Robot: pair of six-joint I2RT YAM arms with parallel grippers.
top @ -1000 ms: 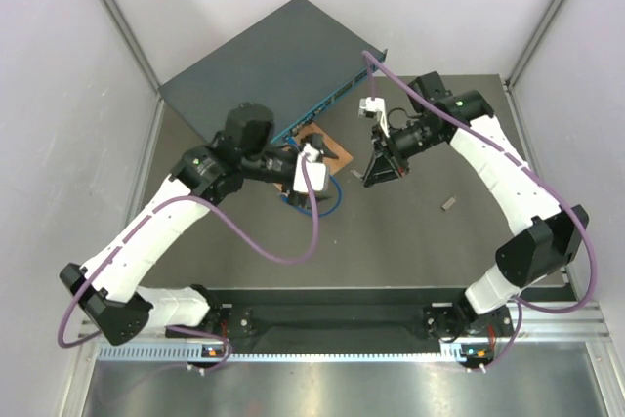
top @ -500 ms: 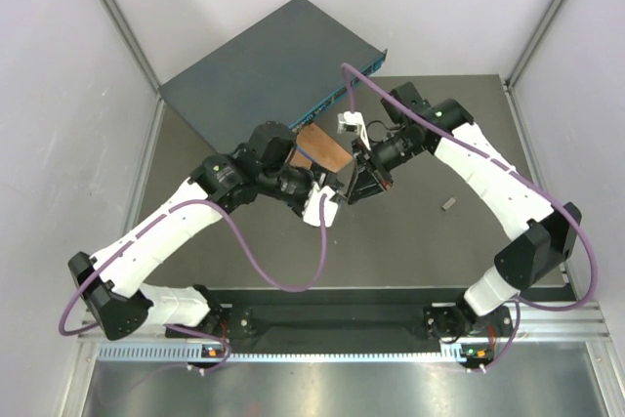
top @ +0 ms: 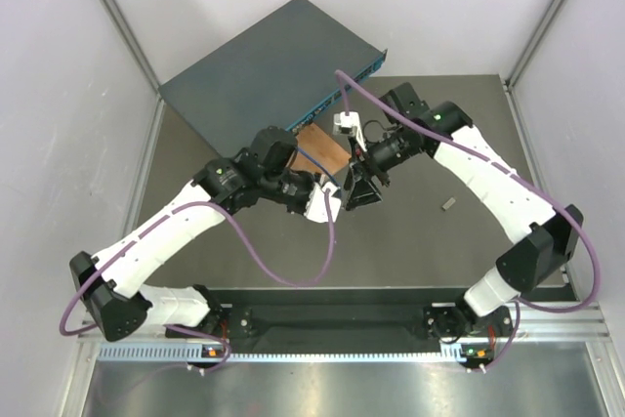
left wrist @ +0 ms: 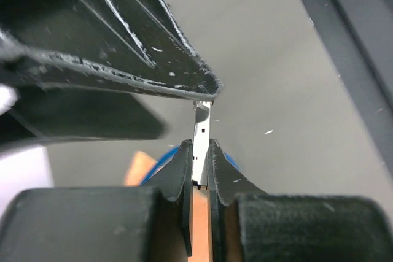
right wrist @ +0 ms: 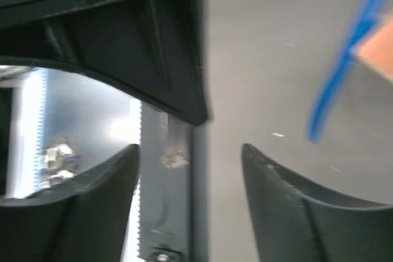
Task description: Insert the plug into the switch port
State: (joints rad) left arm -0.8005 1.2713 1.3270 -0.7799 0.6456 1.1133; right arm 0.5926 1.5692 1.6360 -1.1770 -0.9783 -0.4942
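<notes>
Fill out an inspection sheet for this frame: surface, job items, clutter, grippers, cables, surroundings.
Surface: dark grey table, matte.
Job's things: switch lies flat at the far left, its port face towards the arms; plug held in the air, not in a port.
Clutter: wooden board in front of the port face; small light grey piece off to the right.
Grippers: left gripper shut on the plug; right gripper open, holding nothing, close beside it.
Cables: blue cable near the board; purple cables loop along both arms.
Surroundings: pale walls on three sides.

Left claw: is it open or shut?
Shut. The left claw pinches the thin silvery plug between its fingers.
</notes>
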